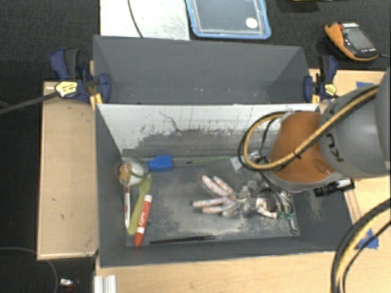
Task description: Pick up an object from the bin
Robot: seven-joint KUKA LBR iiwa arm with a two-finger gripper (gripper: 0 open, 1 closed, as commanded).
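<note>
Lying beside the tool (248, 205), its grip untellable: pink finger-like toy (214, 194); red marker (142, 218) well apart

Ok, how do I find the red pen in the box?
Start at the left wall of the grey bin. A yellow-green stick lies along it, and the red pen lies just beside that, pointing at the near corner. Unlike that stick, it is bright red.

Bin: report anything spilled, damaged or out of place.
Nothing is spilled or broken. The red marker lies along the left wall, the pink finger-shaped thing mid-floor beside the gripper. Only the bin looks scuffed, its back wall streaked with scrape marks.
</note>
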